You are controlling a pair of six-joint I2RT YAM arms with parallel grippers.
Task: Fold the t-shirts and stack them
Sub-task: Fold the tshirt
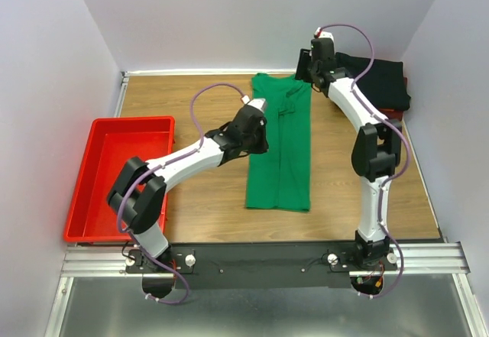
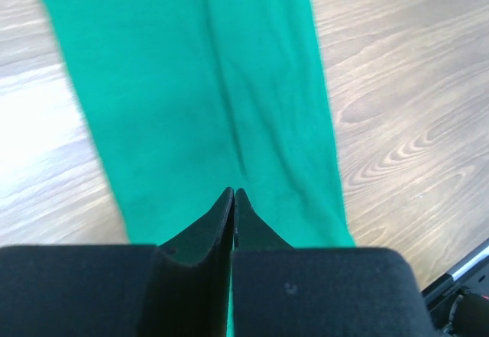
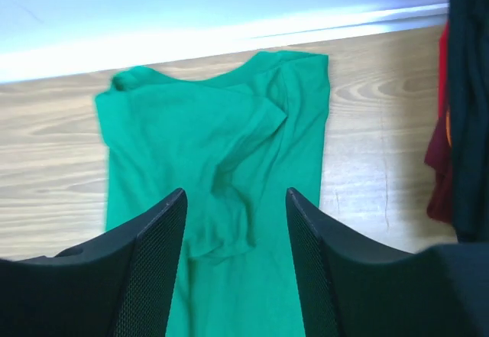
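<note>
The bright green t-shirt (image 1: 281, 146) lies on the table as a long narrow strip, sides folded in, collar at the far end. My left gripper (image 1: 258, 132) is shut and empty above the shirt's left edge; in the left wrist view its fingertips (image 2: 234, 193) meet over the green cloth (image 2: 199, 85). My right gripper (image 1: 304, 68) is open above the collar end; in the right wrist view it (image 3: 235, 199) hovers over the folded sleeve (image 3: 229, 161). The black t-shirt (image 1: 382, 81) lies folded at the far right on the dark red t-shirt (image 1: 391, 112), both at the right edge of the right wrist view (image 3: 442, 176).
A red plastic tray (image 1: 114, 176) stands at the left of the table. White walls close the table on the left, back and right. The arm bases sit on a black rail (image 1: 260, 259) at the near edge.
</note>
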